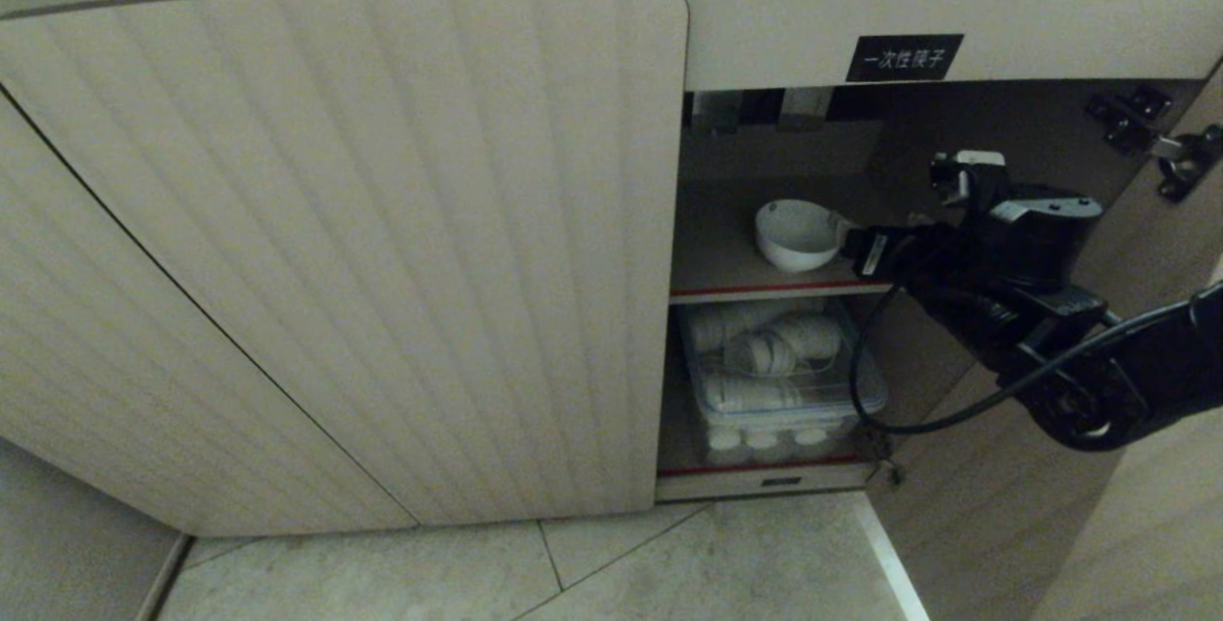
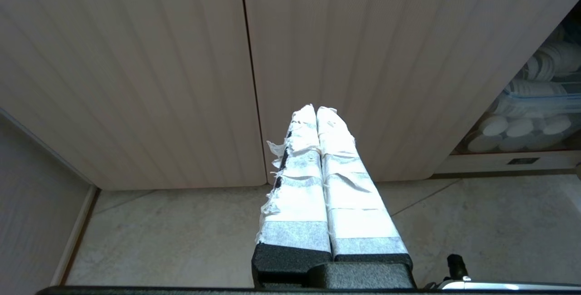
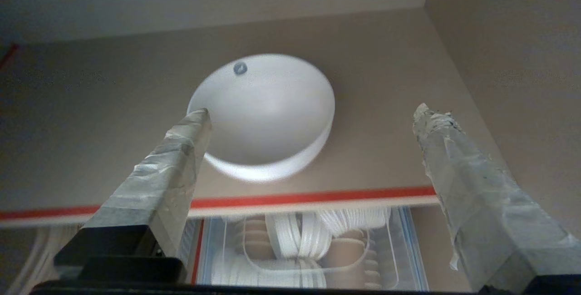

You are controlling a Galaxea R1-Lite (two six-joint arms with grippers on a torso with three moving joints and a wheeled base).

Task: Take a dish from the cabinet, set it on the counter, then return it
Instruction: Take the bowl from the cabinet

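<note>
The dish (image 1: pixel 795 234), a small white round bowl, stands on the upper shelf (image 1: pixel 764 289) of the open cabinet (image 1: pixel 382 248), just behind the shelf's red front edge. My right gripper (image 1: pixel 908 215) reaches into the opening from the right. In the right wrist view the right gripper (image 3: pixel 312 112) is open wide, its taped fingers (image 3: pixel 172 168) spread in front of the dish (image 3: pixel 263 113) and nothing between them. One fingertip lies close by the rim; I cannot tell if it touches. My left gripper (image 2: pixel 316 109) is shut and empty, facing the closed doors. The counter is out of view.
A clear plastic bin (image 1: pixel 783 363) of stacked white cups fills the lower shelf under the dish. The right-hand door stands open, its hinges (image 1: pixel 1161 148) beside my right arm. A black label (image 1: pixel 904 57) sits above the opening. Pale floor tiles (image 1: pixel 573 573) lie below the doors.
</note>
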